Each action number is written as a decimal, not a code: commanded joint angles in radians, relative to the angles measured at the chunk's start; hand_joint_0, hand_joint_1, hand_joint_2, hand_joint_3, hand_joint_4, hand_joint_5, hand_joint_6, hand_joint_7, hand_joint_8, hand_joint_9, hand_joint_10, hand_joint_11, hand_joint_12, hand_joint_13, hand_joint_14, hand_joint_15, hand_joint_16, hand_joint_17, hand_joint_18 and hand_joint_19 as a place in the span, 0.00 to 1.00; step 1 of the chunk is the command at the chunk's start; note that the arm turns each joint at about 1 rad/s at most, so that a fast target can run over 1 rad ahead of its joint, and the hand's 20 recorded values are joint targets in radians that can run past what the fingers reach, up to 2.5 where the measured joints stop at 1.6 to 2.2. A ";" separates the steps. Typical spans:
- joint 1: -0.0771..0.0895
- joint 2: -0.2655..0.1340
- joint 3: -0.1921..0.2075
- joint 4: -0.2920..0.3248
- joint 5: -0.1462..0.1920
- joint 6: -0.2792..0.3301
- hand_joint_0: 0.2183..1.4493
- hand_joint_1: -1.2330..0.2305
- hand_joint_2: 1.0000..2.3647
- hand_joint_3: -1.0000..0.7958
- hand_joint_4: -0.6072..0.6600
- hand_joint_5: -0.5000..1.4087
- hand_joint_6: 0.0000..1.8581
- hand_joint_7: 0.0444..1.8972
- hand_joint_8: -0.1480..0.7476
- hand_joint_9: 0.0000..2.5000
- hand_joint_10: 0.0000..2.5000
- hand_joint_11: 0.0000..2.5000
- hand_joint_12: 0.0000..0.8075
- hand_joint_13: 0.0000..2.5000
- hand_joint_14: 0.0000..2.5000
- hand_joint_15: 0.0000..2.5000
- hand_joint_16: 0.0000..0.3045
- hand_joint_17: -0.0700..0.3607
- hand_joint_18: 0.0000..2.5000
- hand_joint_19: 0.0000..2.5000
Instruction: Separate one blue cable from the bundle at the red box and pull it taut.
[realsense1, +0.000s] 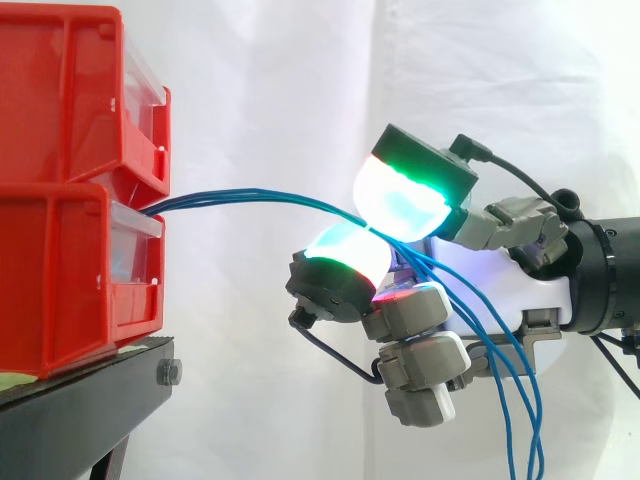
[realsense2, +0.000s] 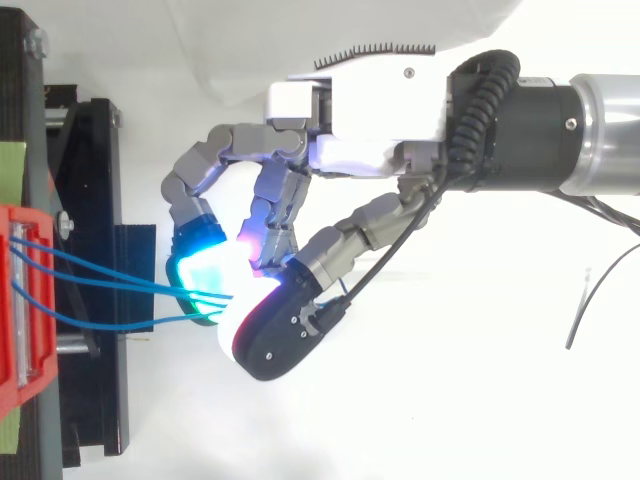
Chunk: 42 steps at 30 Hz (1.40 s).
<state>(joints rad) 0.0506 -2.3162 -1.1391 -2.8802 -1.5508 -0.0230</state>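
Between the fingers (realsense1: 400, 200) the blue cables (realsense1: 240, 193) are sitting pinched. You are clamping an upper pad, glowing green and cyan, against a lower pad, and the strands are passing through the spot where the two meet. As far as I can tell, more than one strand is going through that pinch. Several are fanning out behind it and hanging down past the hand (realsense2: 370, 110) toward the bottom of the side view, crossing the curled grey fingers below.

Out toward the red box (realsense1: 60, 280), the strands are running nearly level from its top front edge, just under the second red bin (realsense1: 60, 100) stacked on it. In the top view they are spreading apart and one is bowing a little, so they are looking short of taut. The box is resting on the black stand (realsense1: 90, 400), well apart from the hand.

I'm judging you to be in the separating step, with the pull not yet due. The next move is calling for one strand alone between the pads. That means easing the clamp just enough to shed the others without dropping them all, then drawing straight away from the box.
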 joint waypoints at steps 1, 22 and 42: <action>0.000 0.000 0.001 0.001 0.000 0.000 0.34 0.09 0.00 0.28 0.45 0.20 0.50 0.67 0.45 0.46 0.01 0.49 0.41 0.46 0.01 0.46 0.15 0.41 0.37 0.37; 0.000 0.000 0.001 0.001 0.000 0.000 0.25 0.33 0.00 0.28 0.47 0.20 0.49 0.62 0.48 0.49 0.01 0.48 0.44 0.49 0.01 0.47 0.17 0.43 0.39 0.38; 0.000 0.000 -0.001 0.001 0.000 0.000 0.30 0.35 0.00 0.28 0.47 0.20 0.46 0.62 0.48 0.49 0.01 0.48 0.43 0.48 0.01 0.48 0.16 0.42 0.38 0.40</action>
<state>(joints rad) 0.0506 -2.3158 -1.1397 -2.8800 -1.5508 -0.0230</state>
